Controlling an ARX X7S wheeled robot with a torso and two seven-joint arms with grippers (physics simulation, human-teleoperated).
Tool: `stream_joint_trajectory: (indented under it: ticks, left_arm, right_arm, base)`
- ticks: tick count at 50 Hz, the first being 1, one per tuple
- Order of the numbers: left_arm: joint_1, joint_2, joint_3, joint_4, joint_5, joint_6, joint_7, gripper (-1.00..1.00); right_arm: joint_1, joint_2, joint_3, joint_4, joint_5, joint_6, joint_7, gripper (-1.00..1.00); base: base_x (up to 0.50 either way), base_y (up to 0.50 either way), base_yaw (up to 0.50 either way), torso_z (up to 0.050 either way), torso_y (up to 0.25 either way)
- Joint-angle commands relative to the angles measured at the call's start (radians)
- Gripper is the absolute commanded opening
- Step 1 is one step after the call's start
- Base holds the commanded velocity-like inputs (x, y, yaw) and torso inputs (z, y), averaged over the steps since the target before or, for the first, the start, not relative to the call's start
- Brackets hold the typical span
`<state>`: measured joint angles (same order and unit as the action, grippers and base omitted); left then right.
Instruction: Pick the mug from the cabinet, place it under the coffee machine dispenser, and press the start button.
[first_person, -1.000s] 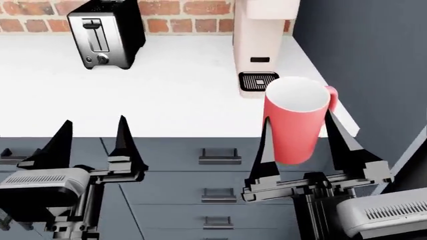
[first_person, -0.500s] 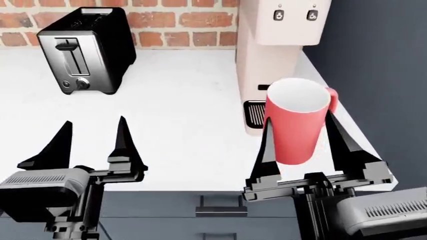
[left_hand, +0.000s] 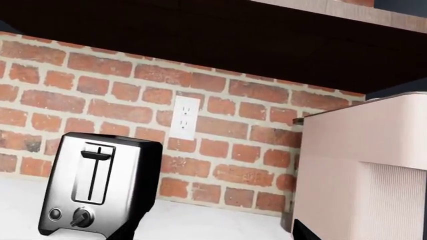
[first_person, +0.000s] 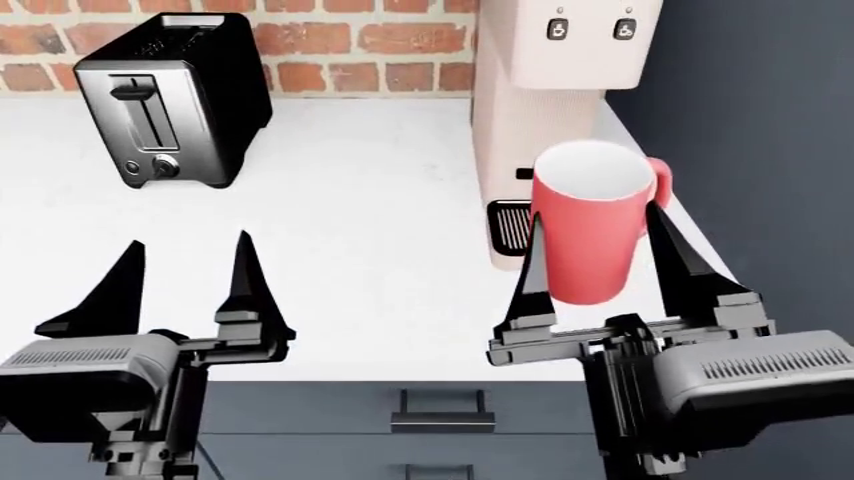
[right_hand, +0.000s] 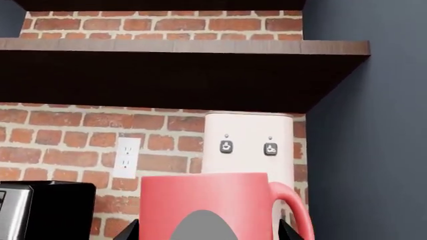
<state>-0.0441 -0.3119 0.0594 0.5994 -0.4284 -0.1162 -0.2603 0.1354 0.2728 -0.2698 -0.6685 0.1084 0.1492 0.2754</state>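
Observation:
My right gripper (first_person: 597, 215) is shut on the coral-red mug (first_person: 591, 230) and holds it upright above the counter's front right, handle to the right. In the right wrist view the mug (right_hand: 213, 202) fills the bottom of the frame between the black fingertips (right_hand: 288, 231). Just behind and left of the mug stands the pale pinkish-beige coffee machine (first_person: 527, 130). Its dispenser head (first_person: 574, 45) carries two small buttons (first_person: 558, 30), also visible in the right wrist view as buttons (right_hand: 226, 146). The mug partly hides the black drip-tray grille (first_person: 505, 226). My left gripper (first_person: 188, 243) is open and empty at front left.
A black-and-chrome toaster (first_person: 167, 100) stands at the back left against the brick wall (left_hand: 220, 100). A dark panel (first_person: 747, 120) bounds the counter (first_person: 360, 200) on the right. A dark shelf (right_hand: 180, 70) overhangs the machine. Drawer fronts (first_person: 441, 410) lie below the counter edge.
The whole view has closed in on the counter and the machine. Since then the right gripper has moved the mug slightly, toward the machine. The left gripper has stayed put.

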Motion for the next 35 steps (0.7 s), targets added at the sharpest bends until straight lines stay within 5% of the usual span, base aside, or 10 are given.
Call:
stream_joint_trajectory:
  ticks: [1,35]
  left_arm:
    - [-0.005,-0.005,-0.003,0.003,-0.011,-0.005,-0.007,1.00]
    - [0.001,-0.015,0.006,0.002,-0.016,0.006,-0.017,1.00]
  right_arm:
    - [0.096,-0.012,0.013,0.088,-0.008,0.041,-0.010,-1.00]
    - [0.252,-0.047,0.013,0.386,0.074,0.104,-0.033,-1.00]
  base:
    - [0.00,0.00,0.00,0.000,0.000]
    - [0.00,0.00,0.00,0.000,0.001]
